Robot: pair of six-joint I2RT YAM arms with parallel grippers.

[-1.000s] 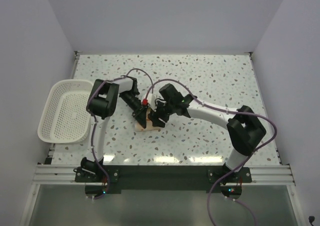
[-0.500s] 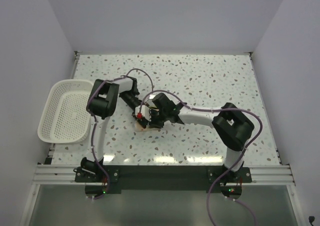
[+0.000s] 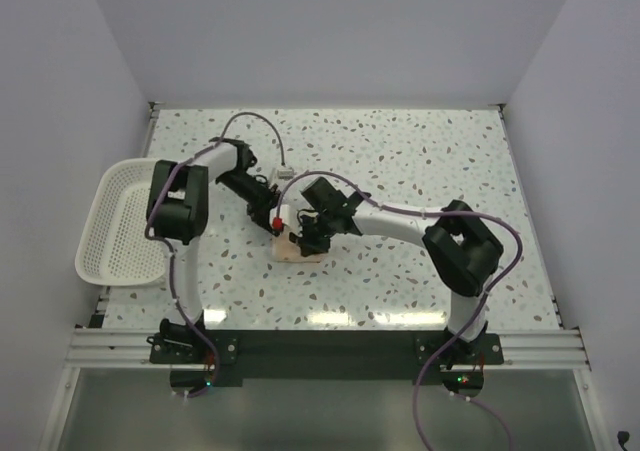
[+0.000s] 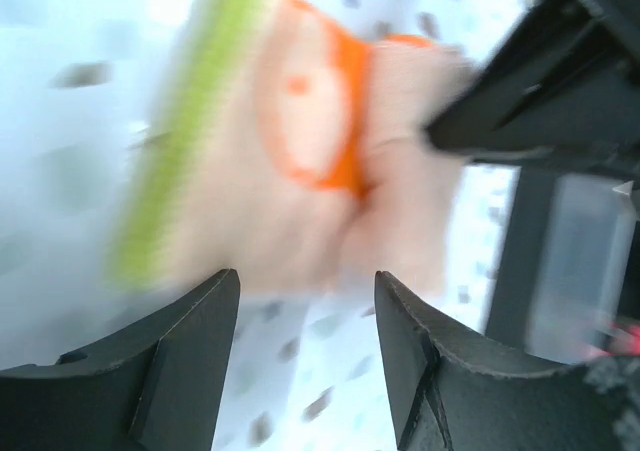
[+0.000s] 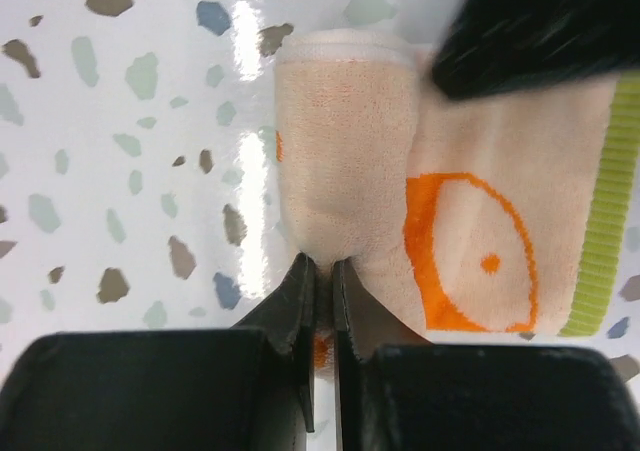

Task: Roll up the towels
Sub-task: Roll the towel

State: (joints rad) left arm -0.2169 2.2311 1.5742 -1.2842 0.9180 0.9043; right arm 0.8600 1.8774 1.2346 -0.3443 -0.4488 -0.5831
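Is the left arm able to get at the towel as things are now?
Likely yes. The left gripper is open, with the towel just ahead of its fingers. The right gripper pinches one edge and crowds that side, but the rest of the cloth looks uncovered.

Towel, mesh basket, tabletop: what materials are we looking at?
Peach towel with orange ring and lime-green edge: soft terry-like cloth, matte; fuzzy nap, folds limply. White mesh basket: probably moulded plastic; rigid, even perforations. Speckled tabletop: hard, glossy, terrazzo-look, maybe laminate; lamp glare reflects.
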